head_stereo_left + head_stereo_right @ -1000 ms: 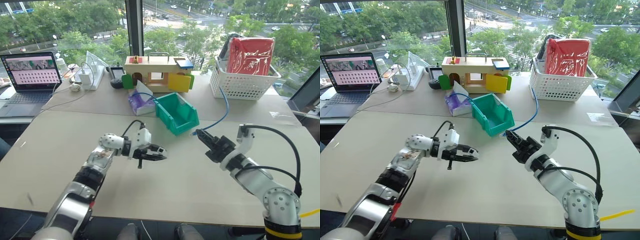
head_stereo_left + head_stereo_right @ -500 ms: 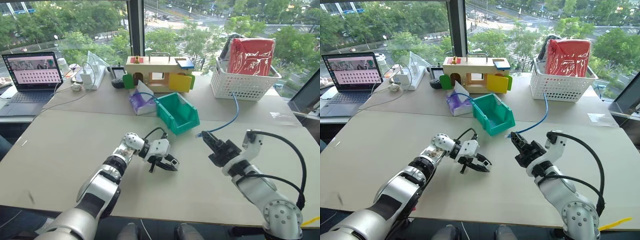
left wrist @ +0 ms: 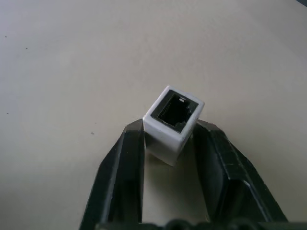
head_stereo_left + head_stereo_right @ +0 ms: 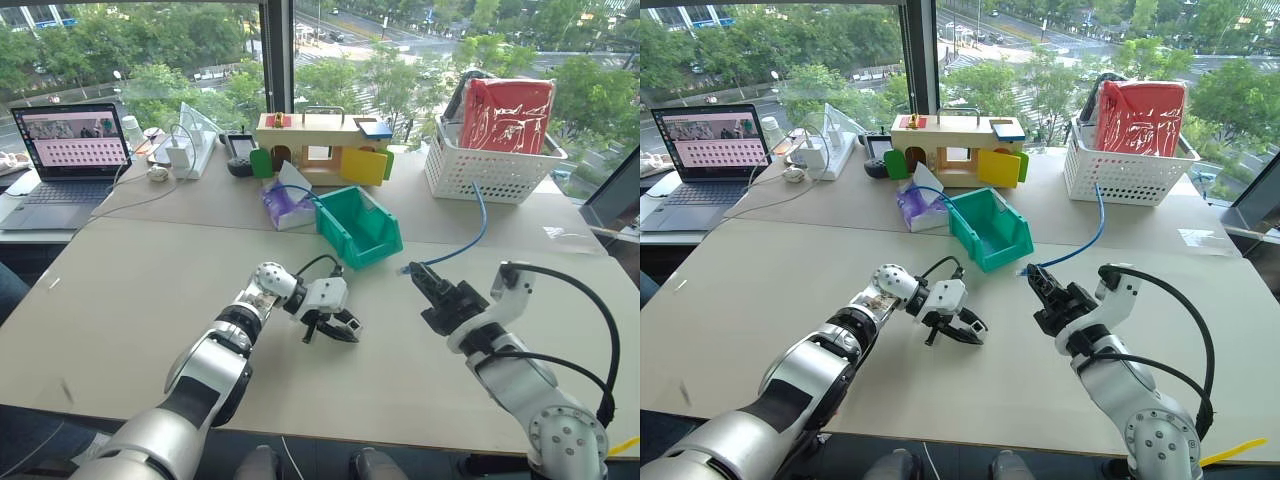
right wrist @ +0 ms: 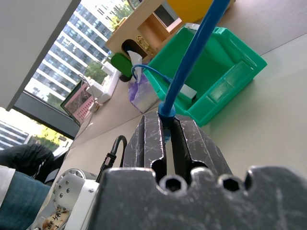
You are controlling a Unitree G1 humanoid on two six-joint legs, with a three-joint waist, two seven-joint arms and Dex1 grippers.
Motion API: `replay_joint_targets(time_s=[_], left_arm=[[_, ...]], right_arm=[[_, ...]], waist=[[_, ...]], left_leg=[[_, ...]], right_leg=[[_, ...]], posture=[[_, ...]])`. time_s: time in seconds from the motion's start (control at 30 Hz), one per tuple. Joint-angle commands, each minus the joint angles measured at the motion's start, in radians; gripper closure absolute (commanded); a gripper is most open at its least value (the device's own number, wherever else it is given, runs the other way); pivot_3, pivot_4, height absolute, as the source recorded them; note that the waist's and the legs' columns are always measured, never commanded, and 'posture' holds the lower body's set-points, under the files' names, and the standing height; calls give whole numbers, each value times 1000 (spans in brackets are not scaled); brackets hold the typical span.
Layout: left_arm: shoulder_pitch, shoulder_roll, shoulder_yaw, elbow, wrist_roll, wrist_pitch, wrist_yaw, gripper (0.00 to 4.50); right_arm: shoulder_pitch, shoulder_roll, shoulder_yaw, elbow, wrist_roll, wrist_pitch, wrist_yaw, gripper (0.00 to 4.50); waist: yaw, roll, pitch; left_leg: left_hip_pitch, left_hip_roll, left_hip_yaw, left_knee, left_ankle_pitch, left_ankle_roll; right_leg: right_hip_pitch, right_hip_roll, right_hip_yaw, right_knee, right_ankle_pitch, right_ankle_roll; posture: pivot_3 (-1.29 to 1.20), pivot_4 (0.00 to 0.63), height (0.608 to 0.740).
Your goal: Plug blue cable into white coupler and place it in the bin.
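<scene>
Beige table (image 4: 120,300) by the window: head views show our left gripper (image 4: 340,328) lower and further toward the centre than a second ago, teal bin (image 4: 358,226) behind. Left wrist view: white coupler (image 3: 172,123) between widened fingers (image 3: 125,163), socket exposed, so ready for mating. Right wrist view: right gripper (image 5: 167,139) clamps the blue cable (image 5: 192,57) near its end

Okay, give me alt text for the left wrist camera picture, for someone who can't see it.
A small white coupler sits between the left gripper's two black fingers, its dark socket opening facing up toward the camera. Beneath it lies a plain beige table.
</scene>
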Motion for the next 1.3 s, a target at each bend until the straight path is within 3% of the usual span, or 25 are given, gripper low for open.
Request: replay_joint_targets(time_s=[0.03,0.17,0.37,0.5,0.6,0.8,0.9,1.07,1.3], left_arm=[[-27,-8,19,7,10,19,-3,1377],[-14,10,37,1,7,33,-9,33],[21,66,93,-30,-24,81,11,33],[87,130,146,-140,-64,212,34,33],[207,185,187,-371,-150,419,-3,33],[548,321,240,-974,-309,890,80,33],[679,349,250,-1199,-351,1049,180,33],[827,264,250,-1537,-327,1262,519,33],[856,225,81,-1609,-155,1219,779,33]], right_arm=[[-6,1,-11,-43,6,-29,-3,4500],[-8,2,-5,-42,10,-26,-5,4500],[-21,1,4,-33,16,-21,-2,4500],[-13,10,16,-39,18,-21,-6,4500],[0,19,27,-47,19,-19,-9,4500],[10,24,43,-43,34,-19,-10,4500],[10,24,50,-40,37,-17,-7,4500],[13,22,56,-38,44,-16,-9,4500],[20,1,58,-46,69,-8,-22,4500]], waist=[[-1,0,0],[-4,0,0],[-8,0,0],[-9,0,0],[-14,1,0],[-36,1,-1],[-32,1,-1],[-27,2,-1],[-29,2,-1]], left_leg=[[0,0,0,0,0,0],[0,0,0,0,0,0],[0,0,-1,0,0,0],[0,1,-1,0,0,0],[0,1,-2,0,0,0],[1,3,-6,0,0,0],[4,2,-8,0,0,0],[10,2,-6,0,1,0],[13,1,-2,0,1,0]], right_leg=[[0,0,0,0,0,0],[0,1,0,1,0,0],[0,1,0,2,0,0],[0,1,0,2,0,0],[0,1,0,2,0,0],[0,1,0,4,0,-1],[0,0,0,9,-1,-2],[3,0,2,12,-2,-2],[4,1,4,13,-2,-3]], posture=[[0,150,737],[0,150,737],[0,150,737],[0,150,737],[0,150,737],[0,150,737],[0,150,737],[0,150,737],[0,150,737]])
